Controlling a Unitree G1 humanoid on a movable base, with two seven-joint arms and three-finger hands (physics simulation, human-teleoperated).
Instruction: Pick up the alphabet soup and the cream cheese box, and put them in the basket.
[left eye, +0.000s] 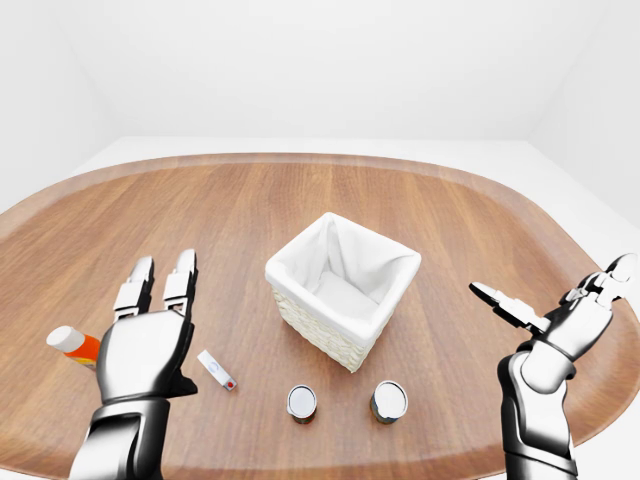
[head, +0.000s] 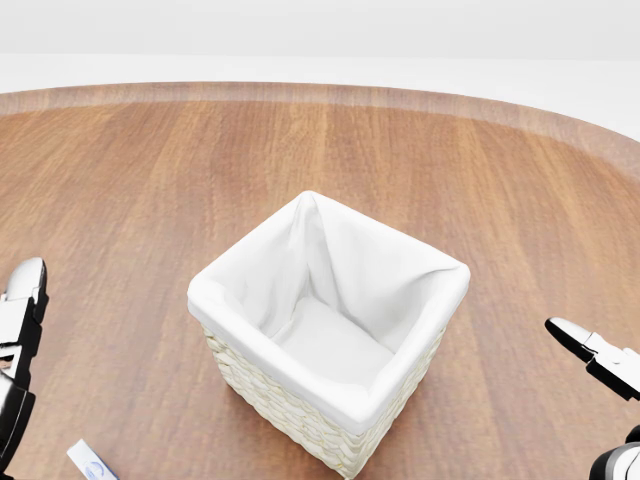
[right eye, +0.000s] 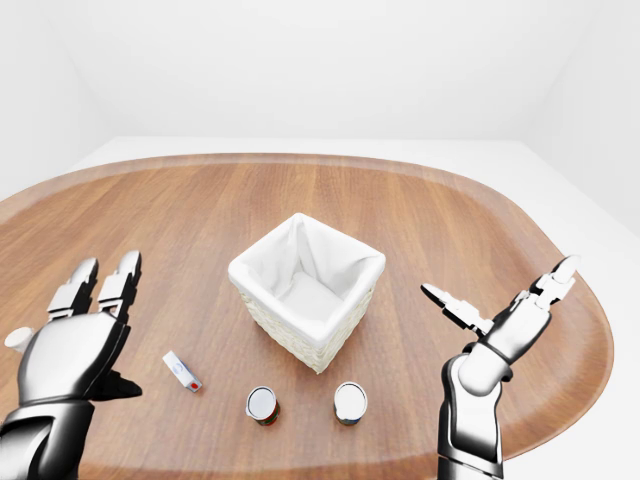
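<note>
A: What does the basket (left eye: 343, 287) hold?

B: Only its white cloth lining. It stands near the middle of the table (left eye: 250, 200), turned so one corner points toward the table's near edge.

A: And the task's things?

B: Two cans stand upright between the basket and the near edge: the left can (left eye: 301, 402) and the right can (left eye: 389, 401). Only the lids and a little of the walls show, so I cannot tell which is the alphabet soup. A small flat white box with a red spot, probably the cream cheese box (left eye: 217, 369), lies left of the cans, just beside the left hand (left eye: 146, 350).

A: The hands?

B: Both are spread and grasp nothing. The left hand hovers near the table's near-left edge, fingers extended. The right hand (right eye: 500, 320) hangs over the near-right part, fingers fanned wide.

A: Open room?

B: Bare wood lies all round the basket, widest toward the far edge.

A: Anything hard to make out?

B: An orange bottle with a white cap (left eye: 74, 344) is half hidden behind the left hand. The head view crops both hands and the cans.
</note>
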